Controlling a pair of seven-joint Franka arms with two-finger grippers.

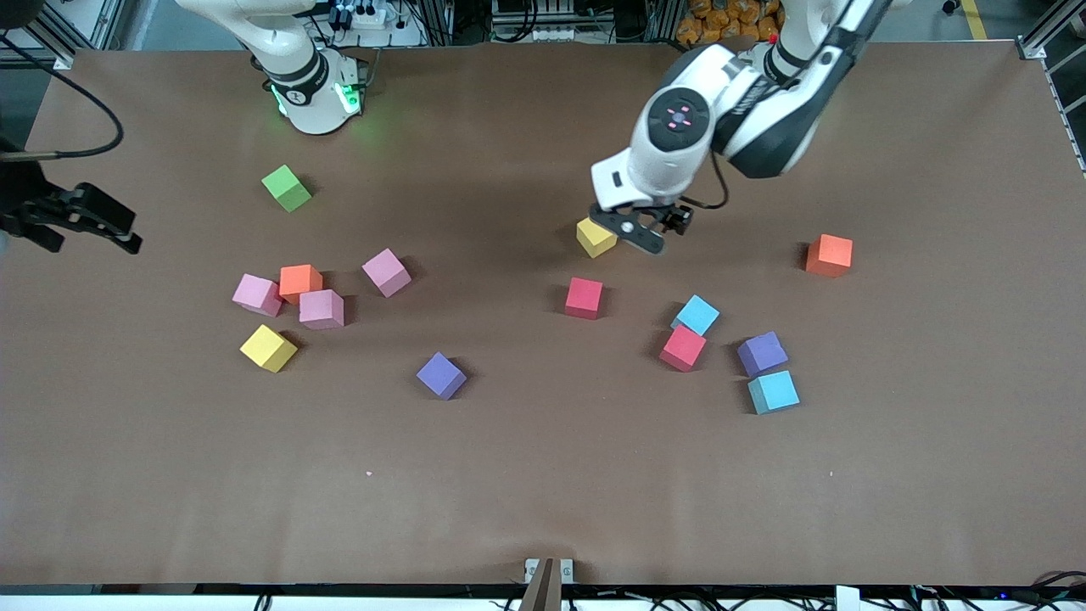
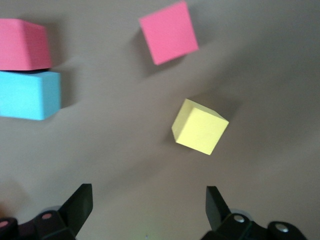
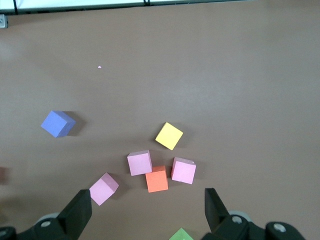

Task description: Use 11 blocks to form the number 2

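A: Going from the front camera's edge of the desk (image 1: 543,475) upward, what lay where?

B: The blocks were loose, no number 2 begun. Nearest were a light blue block (image 1: 773,392) and two purple ones (image 1: 441,375) (image 1: 762,353), then a yellow block (image 1: 268,348) and a red block (image 1: 683,348). Farther up sat a pink-and-orange cluster (image 1: 290,294) toward the right arm's end, another red block (image 1: 584,298) mid-desk, and a lone orange block (image 1: 829,255) toward the left arm's end.

A: And the next grasp?

B: It turned on the second yellow block (image 2: 200,127). The left pincer (image 1: 638,227) hung well above it, jaws spread wide and empty. In the left wrist view the block sat ahead of the fingertips (image 2: 214,200), nearer one finger than the other and turned corner-on to the jaw line, so I'd judge a small shift and twist was needed first.

A: The other arm?

B: The right pincer (image 1: 93,222) waited at the desk's edge, likewise wide open and empty.

A: Anything unclear?

B: The left pincer covered part of that yellow block from the front. The green cube (image 1: 287,187) lay farthest.
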